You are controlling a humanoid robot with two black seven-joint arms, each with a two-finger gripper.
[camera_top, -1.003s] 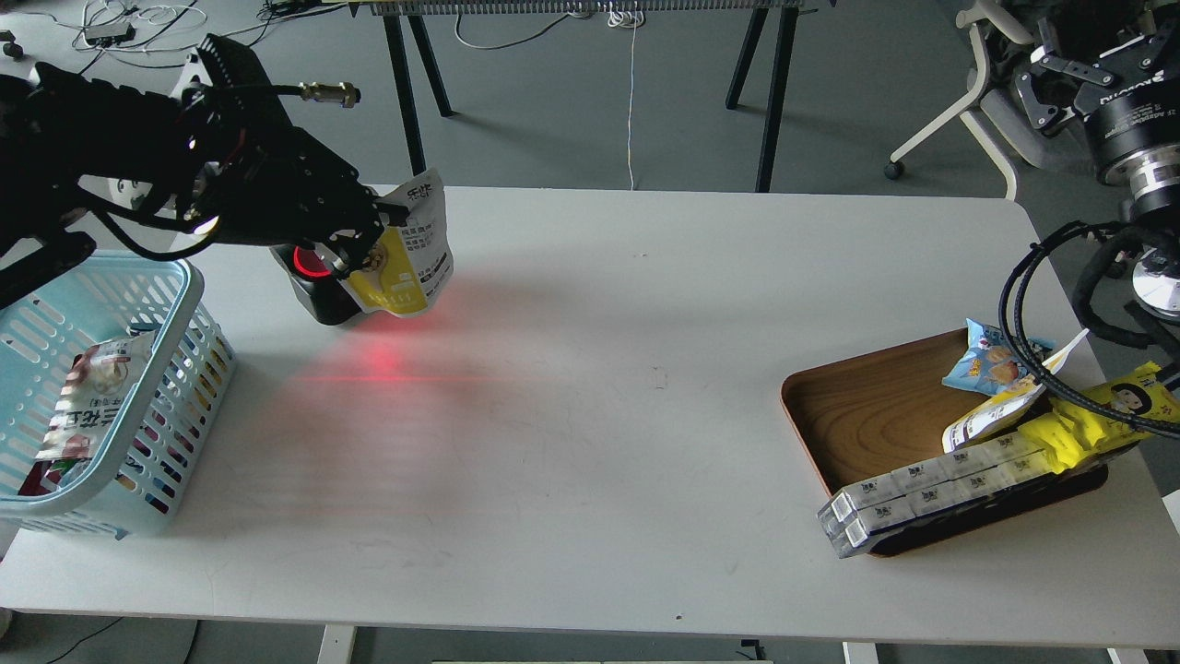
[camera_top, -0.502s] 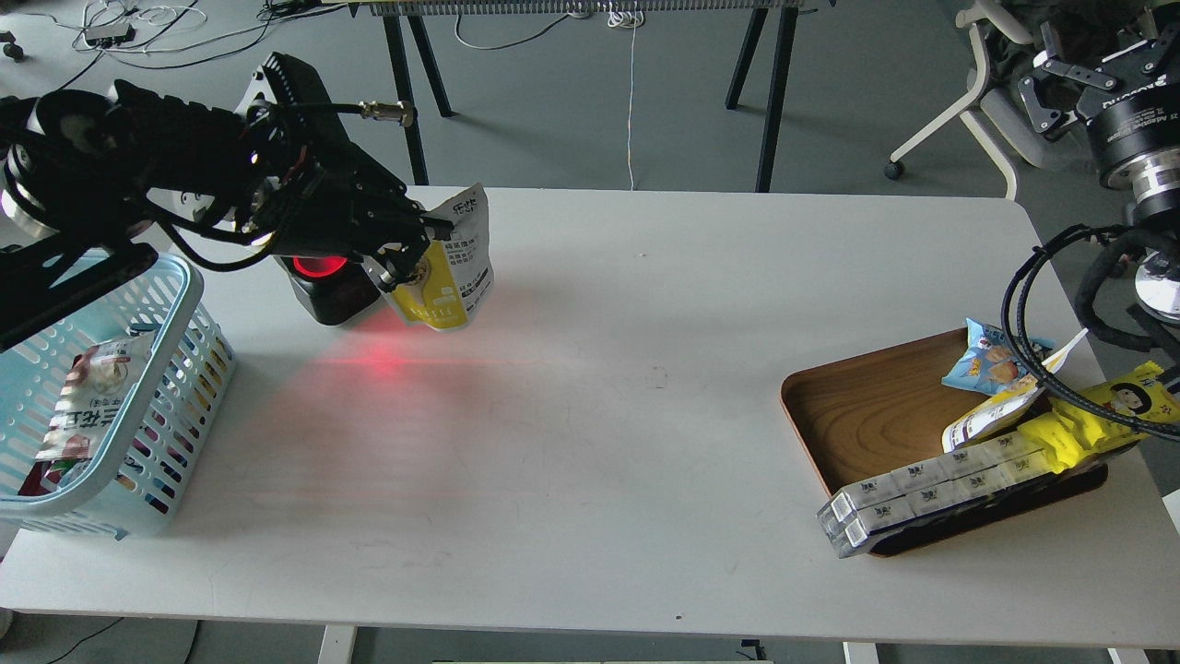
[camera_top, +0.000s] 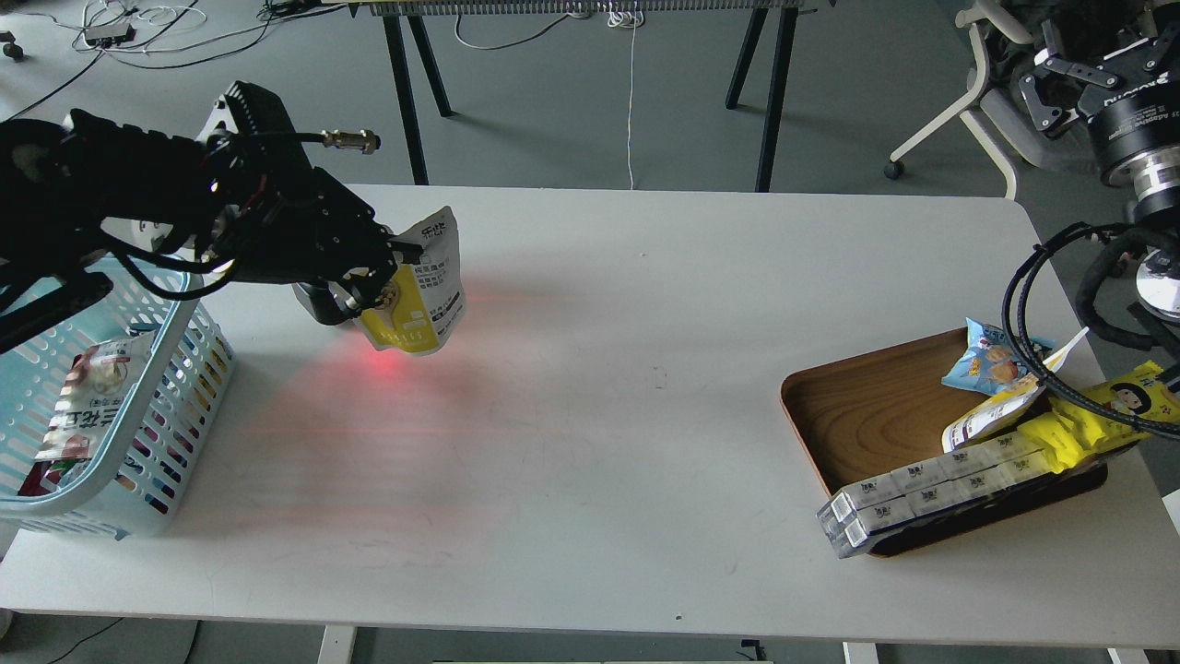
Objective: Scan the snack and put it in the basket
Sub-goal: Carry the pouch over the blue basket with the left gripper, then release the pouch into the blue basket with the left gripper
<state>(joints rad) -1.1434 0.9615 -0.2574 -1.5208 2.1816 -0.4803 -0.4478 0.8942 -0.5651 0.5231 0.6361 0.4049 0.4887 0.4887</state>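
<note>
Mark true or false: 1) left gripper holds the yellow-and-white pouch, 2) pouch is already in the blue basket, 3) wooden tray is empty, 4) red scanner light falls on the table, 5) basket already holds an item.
1) True. The left gripper is shut on the snack, held above the table.
2) False. It hangs outside the basket, in front of the scanner.
3) False. The wooden tray holds a blue snack bag, a long yellow packet and boxed packs.
4) True. A red glow lies under the pouch.
5) True. A packet lies inside.
</note>
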